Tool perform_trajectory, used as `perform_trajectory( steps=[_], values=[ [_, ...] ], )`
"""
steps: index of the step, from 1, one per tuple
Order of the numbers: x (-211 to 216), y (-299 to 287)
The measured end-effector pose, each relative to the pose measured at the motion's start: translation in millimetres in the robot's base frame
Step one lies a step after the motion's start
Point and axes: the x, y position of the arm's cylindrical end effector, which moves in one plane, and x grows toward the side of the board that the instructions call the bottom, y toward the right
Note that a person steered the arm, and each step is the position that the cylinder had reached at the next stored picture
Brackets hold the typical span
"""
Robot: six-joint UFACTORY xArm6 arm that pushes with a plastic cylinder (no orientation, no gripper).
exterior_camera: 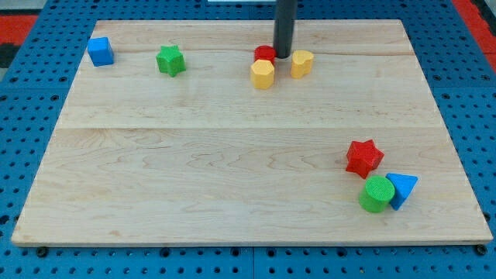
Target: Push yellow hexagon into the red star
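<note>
A pale wooden desk [232, 155] fills most of the view, seen from above and slightly in front. My tool is a straight dark rod, no jaws, so there is nothing to open or close. My tip [283, 56] sits near the desk's 12 o'clock edge, wedged in a small cluster.

Cluster detail: a red block [264, 53], shape unclear as it's partly hidden, touches the tip at its 9 o'clock. One yellow hexagon [263, 74] lies just beside the tip at approx 7 o'clock. A second yellow block [301, 63], a heart, sits just beside the tip at 4 o'clock.

The red star [363, 157] is well apart, toward 4 o'clock on the desk, w/ a green cylinder [377, 194] and a blue triangle [402, 189] just below it. A green star [170, 60] and a blue cube [100, 51] sit near 10 o'clock.

Judgement: approach step, no real push toward the target yet. Next move calls for getting the tip behind the yellow hexagon at its 10–11 o'clock side, then driving it diagonally toward 4 o'clock w/o dragging the red block along.
</note>
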Motion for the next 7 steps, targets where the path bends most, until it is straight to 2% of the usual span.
perform_trajectory(
  steps=[2,4,5,6,7],
  values=[
    [30,-49],
    [36,26],
    [61,-5],
    [67,-56],
    [88,-19]
  ],
)
